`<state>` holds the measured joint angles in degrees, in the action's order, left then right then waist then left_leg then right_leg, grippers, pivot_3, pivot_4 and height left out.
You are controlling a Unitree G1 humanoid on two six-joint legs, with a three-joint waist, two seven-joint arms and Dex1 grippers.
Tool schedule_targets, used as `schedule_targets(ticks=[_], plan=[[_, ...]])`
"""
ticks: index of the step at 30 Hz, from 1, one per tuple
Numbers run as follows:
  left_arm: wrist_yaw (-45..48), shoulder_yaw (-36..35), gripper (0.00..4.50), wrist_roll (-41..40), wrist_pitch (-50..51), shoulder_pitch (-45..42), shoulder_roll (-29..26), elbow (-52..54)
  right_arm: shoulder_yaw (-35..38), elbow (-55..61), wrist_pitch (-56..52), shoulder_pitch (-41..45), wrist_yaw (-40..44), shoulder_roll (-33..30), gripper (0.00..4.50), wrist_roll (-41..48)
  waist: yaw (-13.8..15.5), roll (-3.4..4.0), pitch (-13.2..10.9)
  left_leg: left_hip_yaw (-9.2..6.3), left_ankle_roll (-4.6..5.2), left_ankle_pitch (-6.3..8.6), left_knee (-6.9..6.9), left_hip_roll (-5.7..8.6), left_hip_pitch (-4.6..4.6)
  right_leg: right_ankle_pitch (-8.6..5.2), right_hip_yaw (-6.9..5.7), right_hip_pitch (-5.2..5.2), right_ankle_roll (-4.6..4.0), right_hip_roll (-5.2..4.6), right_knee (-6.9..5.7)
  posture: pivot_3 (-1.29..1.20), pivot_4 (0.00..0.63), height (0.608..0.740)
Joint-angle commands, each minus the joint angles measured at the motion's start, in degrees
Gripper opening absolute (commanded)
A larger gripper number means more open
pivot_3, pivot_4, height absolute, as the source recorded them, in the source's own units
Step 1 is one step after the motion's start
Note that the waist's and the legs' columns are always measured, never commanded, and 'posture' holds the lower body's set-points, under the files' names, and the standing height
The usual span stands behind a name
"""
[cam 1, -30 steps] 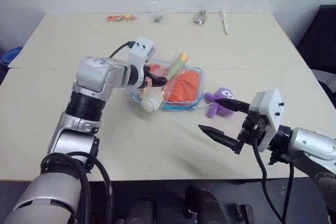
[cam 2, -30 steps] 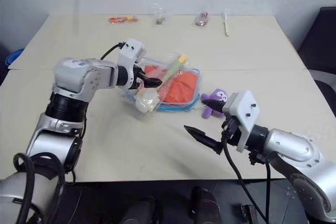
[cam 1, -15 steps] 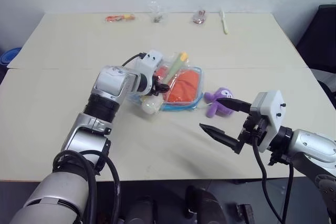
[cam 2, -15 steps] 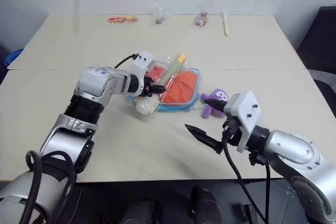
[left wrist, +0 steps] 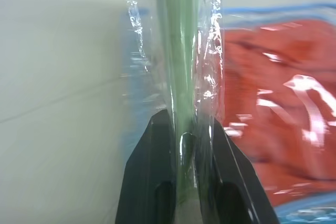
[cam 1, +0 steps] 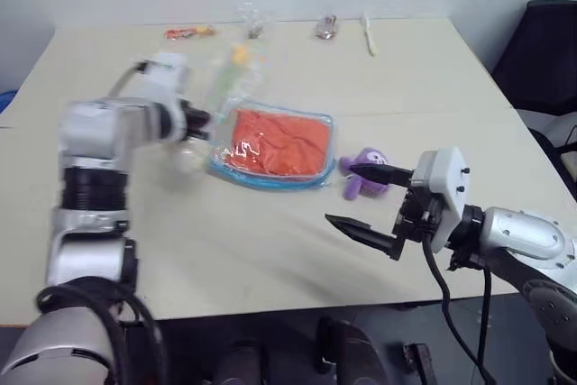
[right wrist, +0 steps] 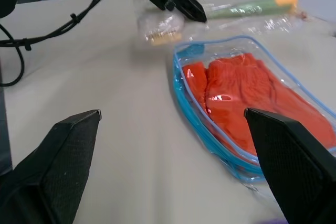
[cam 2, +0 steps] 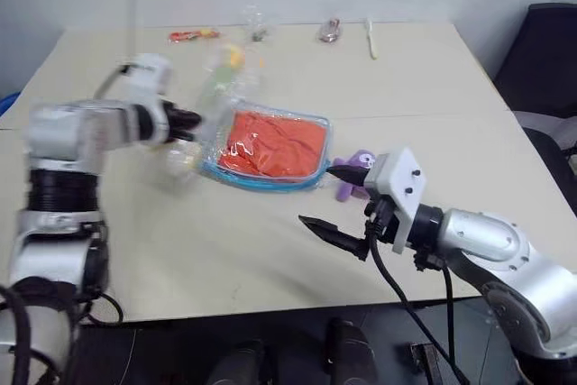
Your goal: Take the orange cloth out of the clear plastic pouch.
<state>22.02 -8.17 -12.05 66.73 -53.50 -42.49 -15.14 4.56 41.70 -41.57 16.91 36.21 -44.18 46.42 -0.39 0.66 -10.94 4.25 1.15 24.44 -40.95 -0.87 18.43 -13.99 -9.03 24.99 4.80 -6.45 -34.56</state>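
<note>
Where head cams blur, wrist cam: left pincer (left wrist: 185,145) nips green tube (left wrist: 181,56).

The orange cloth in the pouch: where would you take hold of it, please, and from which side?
Probably by its bunched folds at the end nearest the left gripper. The orange cloth lies flat inside the clear plastic pouch, so fingers likely must slide in level, through whichever edge is open; the opening itself cannot be made out.

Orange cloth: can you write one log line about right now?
orange cloth: inside clear plastic pouch | left tool: shut on clear wrapper with green stick | right tool: open, holding nothing
</note>
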Motion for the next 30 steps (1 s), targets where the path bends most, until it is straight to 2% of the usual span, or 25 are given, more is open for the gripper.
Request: schedule_targets(ticks=[1,4,7,9,10,14,18,21,25,27,30], plan=[[-2.9,-9.7,0.19,3.1,-1.8,9.8,-8.1,0.2,-2.6,-2.7,2.5,3.5,4.8,0.5,4.50,-1.1,0.1,0.00,0.0,-0.01,0.00,0.00,0.00,0.02,0.04,0.00,0.00,0.04,0.00,-0.02,0.00,0.00,0.150,0.740],[-3.9,-17.2,0.19,3.4,-3.0,18.0,-12.4,-0.9,-4.6,-5.4,3.5,5.9,8.2,1.0,4.50,-1.7,0.4,-0.18,0.0,-0.06,0.00,0.00,-0.06,0.05,0.19,0.00,-0.02,0.14,0.00,-0.07,-0.01,0.00,0.150,0.740],[-3.9,-21.4,0.19,3.1,-4.0,23.4,-13.5,0.7,-5.5,-7.2,4.0,7.4,11.0,1.5,4.50,-1.9,1.9,-0.33,0.1,-0.20,0.00,0.00,-0.49,0.05,0.80,0.01,-0.17,0.28,0.01,-0.09,-0.01,0.00,0.150,0.740],[-3.4,-23.7,0.92,3.1,-4.0,28.4,-13.5,3.2,-6.4,-8.6,4.4,8.7,13.6,1.5,4.50,-2.0,2.4,-0.38,0.1,-0.35,0.03,-0.01,-0.57,0.04,0.84,0.02,-0.12,0.20,0.03,-0.15,-0.01,0.00,0.150,0.740],[-3.7,-25.5,1.10,3.0,-3.3,30.4,-13.0,4.6,-7.0,-9.4,4.6,9.5,14.6,1.7,4.50,-2.3,2.4,-0.39,0.1,-0.44,0.05,-0.02,-0.58,0.05,0.83,0.02,-0.09,0.13,0.04,-0.18,0.00,0.00,0.150,0.740],[-4.4,-29.0,2.41,4.0,-4.9,36.8,-13.2,6.8,-7.9,-11.6,5.0,11.4,16.5,2.3,4.50,-3.4,1.9,-0.46,0.1,-0.42,0.05,-0.02,-0.57,0.06,0.79,0.05,-0.06,0.09,0.10,-0.12,0.04,0.00,0.150,0.740],[-2.5,-31.6,3.55,3.4,-7.8,38.9,-15.7,7.1,-7.7,-12.0,4.9,11.5,17.1,2.5,4.50,-3.6,1.6,-0.46,0.1,-0.39,-0.02,-0.02,-0.51,0.07,0.78,0.04,-0.08,0.16,0.08,-0.03,0.02,0.00,0.150,0.740],[4.1,-34.0,4.35,-0.8,-12.3,36.7,-18.6,8.3,-6.9,-11.7,4.5,10.9,16.6,2.2,4.50,-3.7,1.6,-0.48,0.2,-0.35,-0.06,-0.03,-0.48,0.05,0.79,0.03,-0.10,0.21,0.06,0.00,0.01,0.00,0.150,0.740],[18.5,-31.0,4.35,-6.3,-24.1,35.5,-23.7,12.8,-5.0,-10.8,3.8,9.3,15.0,1.6,4.50,-3.2,1.8,-0.48,0.2,-0.34,-0.07,-0.03,-0.47,0.04,0.80,0.03,-0.08,0.22,0.05,-0.11,0.02,0.00,0.150,0.740],[25.8,-26.2,4.35,-9.5,-28.7,33.6,-25.1,16.5,-3.7,-9.9,3.5,8.0,13.7,1.2,4.50,-3.2,1.9,-0.46,0.1,-0.36,-0.07,-0.03,-0.47,0.04,0.81,0.03,-0.09,0.20,0.05,-0.15,0.04,0.00,0.150,0.740],[33.7,-15.3,4.35,-9.3,-36.9,29.7,-25.3,18.9,-1.9,-8.8,3.0,6.0,11.6,0.7,4.50,-3.6,1.8,-0.37,0.1,-0.31,-0.06,-0.03,-0.47,0.10,0.79,0.03,-0.05,0.18,0.06,-0.18,0.03,0.00,0.150,0.740]])
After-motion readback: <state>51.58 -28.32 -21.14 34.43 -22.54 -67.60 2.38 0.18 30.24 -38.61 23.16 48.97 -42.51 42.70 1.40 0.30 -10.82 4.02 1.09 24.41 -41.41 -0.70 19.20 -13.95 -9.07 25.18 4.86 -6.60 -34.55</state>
